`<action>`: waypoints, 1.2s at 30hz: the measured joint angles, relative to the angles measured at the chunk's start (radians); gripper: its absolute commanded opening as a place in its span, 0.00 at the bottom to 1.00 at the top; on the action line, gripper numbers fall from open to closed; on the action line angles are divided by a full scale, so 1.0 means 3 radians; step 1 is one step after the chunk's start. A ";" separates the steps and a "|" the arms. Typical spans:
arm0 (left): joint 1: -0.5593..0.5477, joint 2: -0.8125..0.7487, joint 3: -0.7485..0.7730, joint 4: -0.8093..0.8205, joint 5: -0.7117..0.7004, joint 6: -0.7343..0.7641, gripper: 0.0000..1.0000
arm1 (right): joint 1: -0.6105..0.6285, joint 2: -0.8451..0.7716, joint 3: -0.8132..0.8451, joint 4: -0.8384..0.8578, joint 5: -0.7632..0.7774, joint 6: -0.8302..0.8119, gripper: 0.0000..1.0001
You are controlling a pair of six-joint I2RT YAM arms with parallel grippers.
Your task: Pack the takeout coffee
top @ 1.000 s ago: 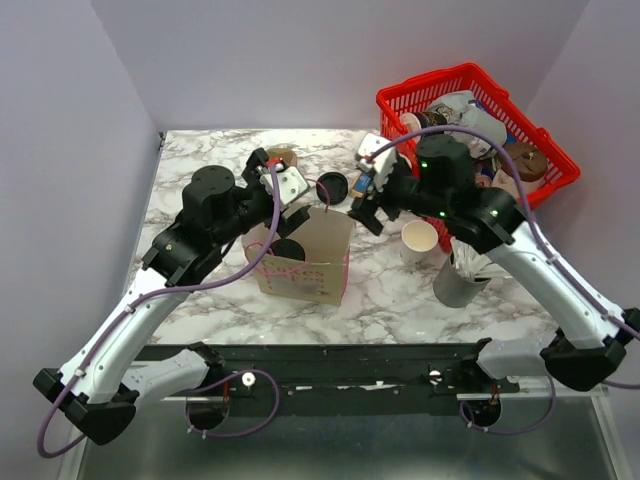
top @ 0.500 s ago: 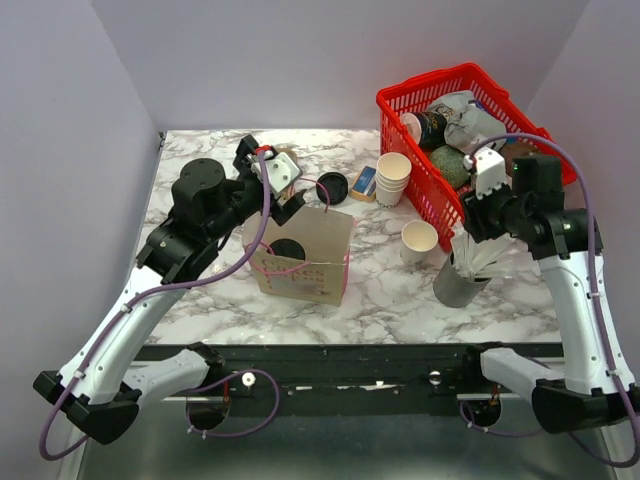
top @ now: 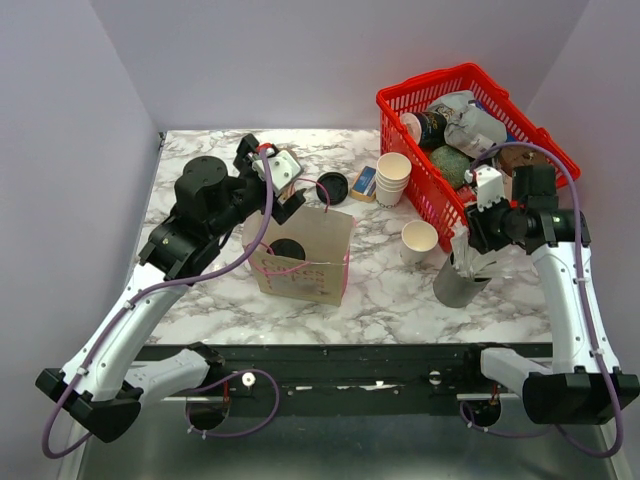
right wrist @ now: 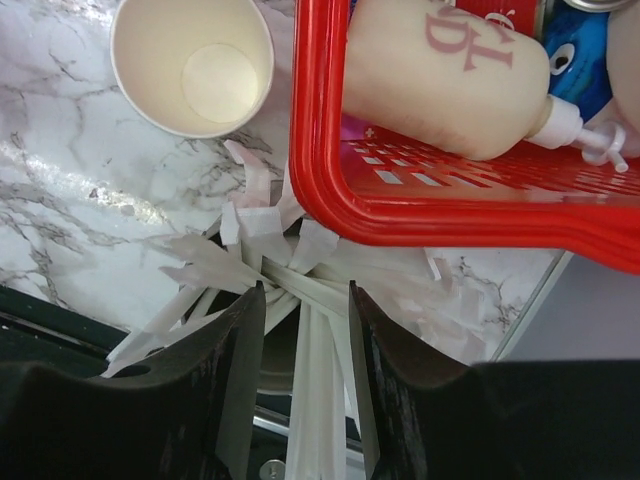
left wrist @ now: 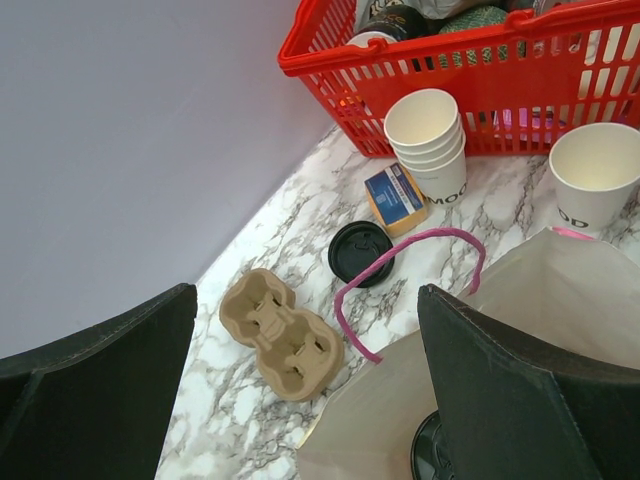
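The takeout coffee point(top: 288, 248) stands inside the brown paper bag point(top: 312, 268). Only its round black lid point(left wrist: 428, 455) shows, down in the bag's mouth point(left wrist: 560, 300). My left gripper point(top: 283, 190) hovers wide open over the bag's back-left corner and holds nothing point(left wrist: 308, 295). My right gripper point(top: 476, 240) is far off to the right, over a grey holder point(top: 458, 287) of white paper-wrapped straws. Its jaws point(right wrist: 305, 290) are half closed astride a few straws point(right wrist: 325, 390), and a dark gap still shows beside the left finger.
A red basket point(top: 398, 100) of bottles and cans fills the back right. A stack of white cups point(top: 393, 178) and a single lidless cup point(top: 419, 240) stand beside it. A loose black lid point(top: 331, 186), a blue packet point(top: 365, 181) and a cardboard cup carrier point(left wrist: 282, 333) lie behind the bag.
My right arm has swung from beside the bag across to the straw holder at the right, and its jaws have narrowed. The left gripper has barely moved.
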 measured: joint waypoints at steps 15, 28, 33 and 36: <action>0.0132 0.0001 0.0000 -0.0074 0.0027 -0.0003 0.99 | -0.0020 0.0102 -0.0240 0.0439 -0.0005 -0.0111 0.36; 0.0153 0.0015 0.0000 -0.0074 0.0088 -0.0004 0.99 | -0.0034 -0.0146 -0.0278 0.0488 -0.0153 -0.0118 0.01; 0.0153 0.0017 0.0000 -0.0070 0.0089 -0.0009 0.99 | -0.0034 -0.0420 -0.0006 0.0415 -0.0228 -0.0125 0.00; 0.0153 0.0018 0.0000 -0.0057 0.0089 -0.0018 0.99 | -0.0034 -0.0518 0.0296 0.0359 -0.0305 -0.0126 0.01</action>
